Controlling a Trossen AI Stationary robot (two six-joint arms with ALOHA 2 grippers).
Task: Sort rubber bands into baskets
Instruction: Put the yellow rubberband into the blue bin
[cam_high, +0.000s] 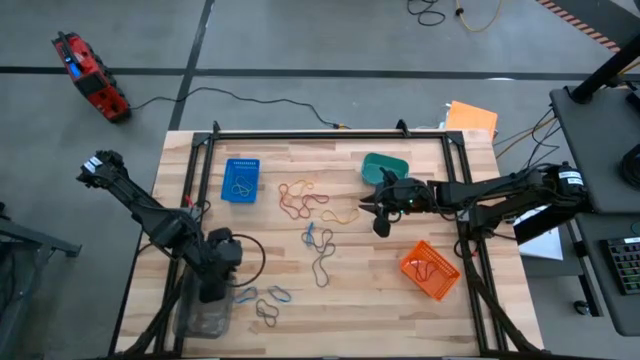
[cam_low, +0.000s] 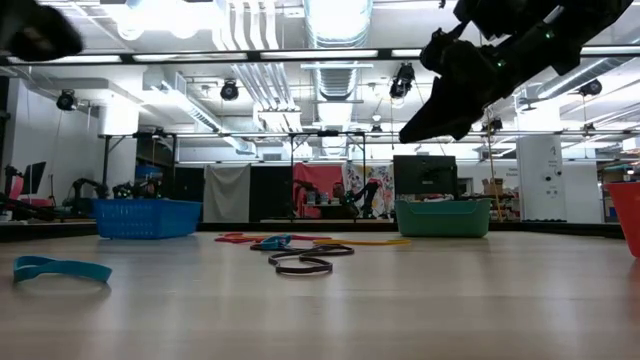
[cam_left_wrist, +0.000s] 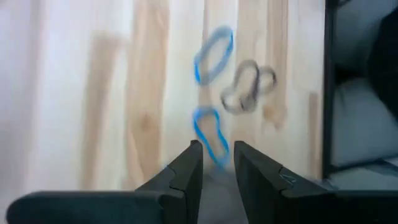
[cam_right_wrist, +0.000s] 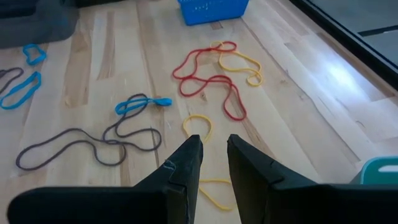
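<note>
Overhead, the left gripper (cam_high: 213, 292) hangs at the table's near left corner, just over the clear-grey basket (cam_high: 203, 318), with two blue rubber bands (cam_high: 279, 295) and a dark one (cam_high: 266, 313) lying on the wood beside it. The blue basket (cam_high: 240, 180) sits at the far left of the table (cam_high: 350, 300), the teal basket (cam_high: 385, 166) at the far right, and the orange basket (cam_high: 431, 269) near the right edge (a dark loop shows inside it). The right gripper (cam_high: 379, 214) hovers just in front of the teal basket, near the loose orange-red and yellow bands (cam_high: 304, 199) spread mid-table; a long dark band (cam_high: 322, 262) trails closer to the near edge. From table height, the right gripper (cam_low: 425, 128) is raised well above the wood, the blue basket (cam_low: 146, 218) and teal basket (cam_low: 443, 217) stand at the far edge, and a blue band (cam_low: 62, 270) lies close by. In the left wrist view, the left gripper (cam_left_wrist: 216, 160) has its fingers (cam_left_wrist: 185, 171) slightly parted with nothing between them, a blue band (cam_left_wrist: 210, 134) lying on the wood past their tips. In the right wrist view, the right gripper (cam_right_wrist: 214, 148) shows a narrow gap between its fingers (cam_right_wrist: 181, 165), holding nothing, above a yellow band (cam_right_wrist: 198, 126); a red band (cam_right_wrist: 208, 81) and a blue-and-dark tangle (cam_right_wrist: 134, 118) lie farther out.
</note>
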